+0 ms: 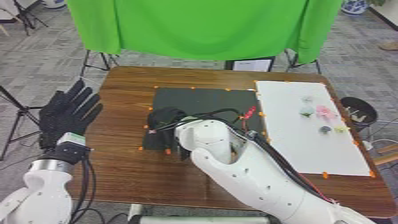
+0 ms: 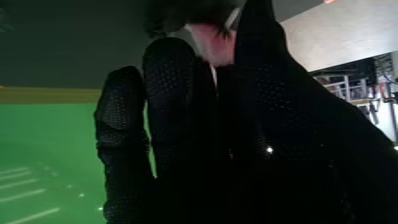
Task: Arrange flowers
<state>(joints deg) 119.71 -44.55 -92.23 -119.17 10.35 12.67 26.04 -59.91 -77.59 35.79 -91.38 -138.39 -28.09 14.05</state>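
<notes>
We see the flowers lying on the white sheet at the right side of the table: a pink flower (image 1: 326, 113), pale flowers (image 1: 306, 112) beside it, a grey-green flower (image 1: 325, 129) and a yellow flower (image 1: 339, 129) nearer the robot. In the right wrist view we find a pink item (image 2: 211, 42), partly covered, at the right hand (image 1: 167, 118); whether that hand is released, clenched or grasping the item, we cannot tell. The right hand is above the black mat (image 1: 202, 98), which lies just left of the white sheet (image 1: 315, 159); we note orange markers along both edges. The left hand (image 1: 64, 114) lies beyond the left edge of the brown table (image 1: 122, 172), fingers released and straight. Farther outward, we observe a black bin (image 1: 359, 106) beside the right edge and a green cloth (image 1: 194, 30) past the far edge.
</notes>
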